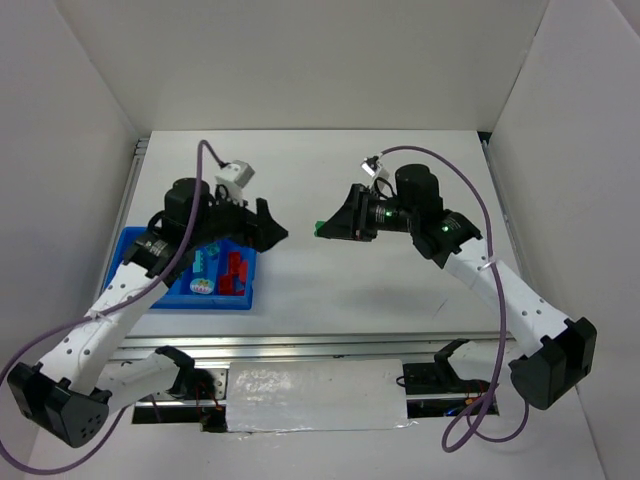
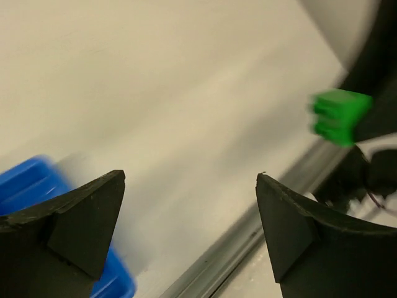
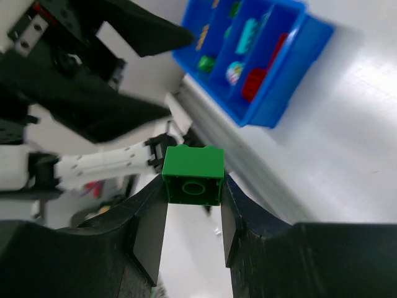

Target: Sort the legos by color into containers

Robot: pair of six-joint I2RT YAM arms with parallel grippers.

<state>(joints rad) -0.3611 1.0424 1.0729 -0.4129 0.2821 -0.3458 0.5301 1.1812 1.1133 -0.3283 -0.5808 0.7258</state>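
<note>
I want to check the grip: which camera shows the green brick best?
Right wrist: the green brick is sharp and central, pinched in the right gripper. Left wrist shows it blurred at the right edge; top shows only a green sliver.

The 2 arms reach toward the middle of the white table (image 1: 330,290), and their tips face each other with a small gap between them. The left gripper (image 1: 275,222) has its jaws spread apart and holds nothing. The right gripper (image 1: 326,229) pinches 1 green brick (image 1: 316,228) above the table. On the left lies the blue tray (image 1: 215,303), partly hidden under the left arm. Its rightmost compartment holds red bricks (image 1: 235,272). The next compartment to the left holds a teal brick (image 1: 205,262) and, nearer, a pale rounded piece (image 1: 203,287).
</note>
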